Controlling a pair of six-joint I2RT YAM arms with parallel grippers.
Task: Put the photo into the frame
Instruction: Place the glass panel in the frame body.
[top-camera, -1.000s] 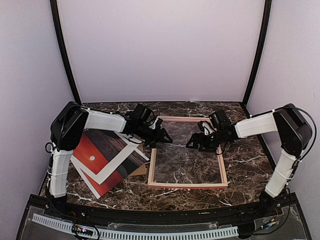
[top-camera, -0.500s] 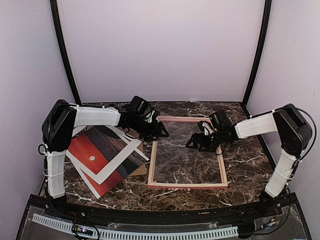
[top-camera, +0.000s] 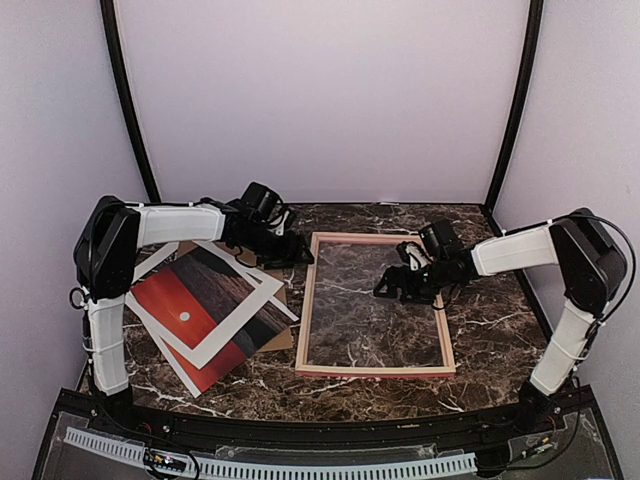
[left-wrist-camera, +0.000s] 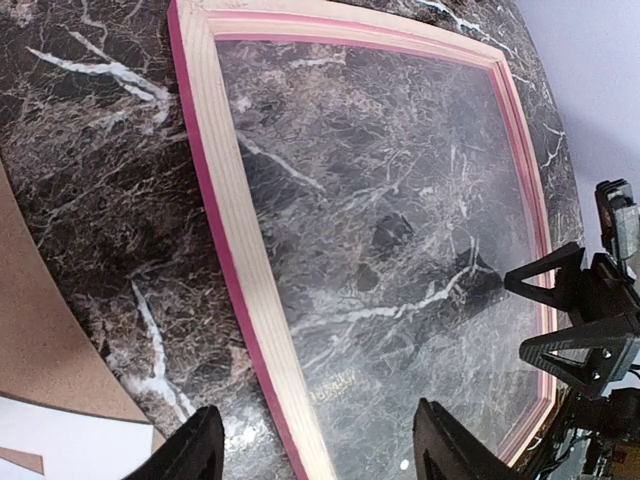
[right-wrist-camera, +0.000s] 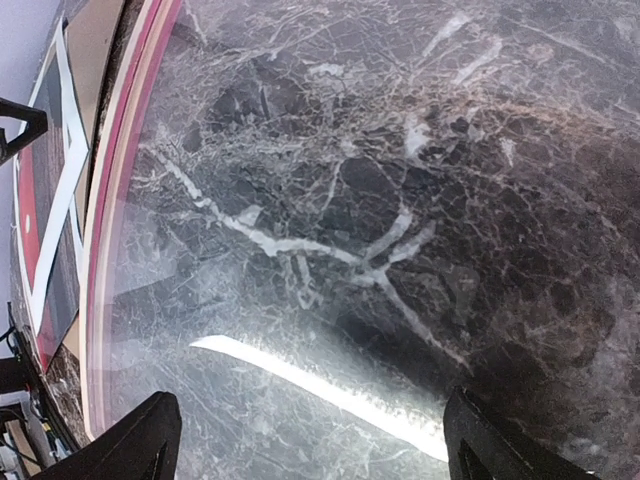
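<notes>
The frame (top-camera: 305, 310), pink light-wood rails around a clear pane, lies flat on the marble table at centre. The photo (top-camera: 185, 315), a red sunset with a white border, lies tilted to its left, face up. My left gripper (top-camera: 298, 256) is open and empty, just above the frame's left rail near its far corner. In the left wrist view (left-wrist-camera: 315, 455) the rail (left-wrist-camera: 235, 220) runs between the fingers. My right gripper (top-camera: 393, 286) is open and empty, low over the pane's right part; the right wrist view (right-wrist-camera: 320, 440) shows glass glare under it.
A brown cardboard board (top-camera: 284, 340) sticks out under the photo, beside the frame's left rail; it also shows in the left wrist view (left-wrist-camera: 40, 330). Another white sheet lies under the photo. Black corner posts and pale walls close in the table.
My left gripper has drawn back to the left and away, from over the pane to the frame's far-left corner. The right arm and the frame have not moved.
</notes>
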